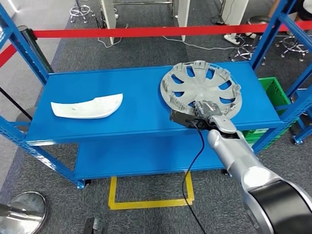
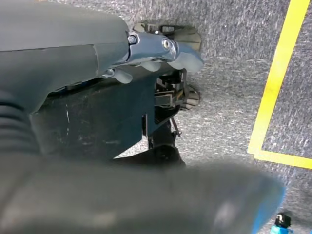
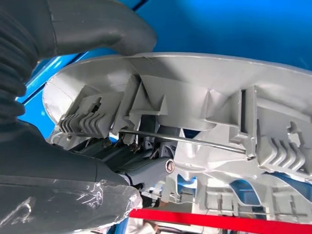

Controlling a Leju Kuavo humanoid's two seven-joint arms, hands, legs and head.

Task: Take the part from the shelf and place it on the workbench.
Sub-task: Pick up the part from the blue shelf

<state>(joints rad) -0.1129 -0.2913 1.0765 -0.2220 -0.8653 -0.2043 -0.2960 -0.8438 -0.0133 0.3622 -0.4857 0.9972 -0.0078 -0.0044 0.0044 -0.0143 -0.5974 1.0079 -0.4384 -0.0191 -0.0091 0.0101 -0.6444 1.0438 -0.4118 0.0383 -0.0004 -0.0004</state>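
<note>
A grey wheel cover (image 1: 200,83) lies inside-up on the right part of the blue shelf's top level (image 1: 147,105). My right hand (image 1: 206,111) grips its near rim. In the right wrist view the thumb (image 3: 110,29) lies over the wheel cover's rim (image 3: 206,97) and the dark fingers (image 3: 147,168) reach beneath it. A white curved part (image 1: 88,106) lies on the left of the same level. My left hand (image 2: 147,48) hangs over the grey carpet, fingers apart and holding nothing.
A red barrier tape (image 1: 165,31) runs behind the shelf. A green crate (image 1: 274,92) stands to its right. A lower blue level (image 1: 140,156) sits under the top one. A black cable (image 1: 195,156) hangs from my right wrist. Yellow floor marking (image 1: 150,202) lies in front.
</note>
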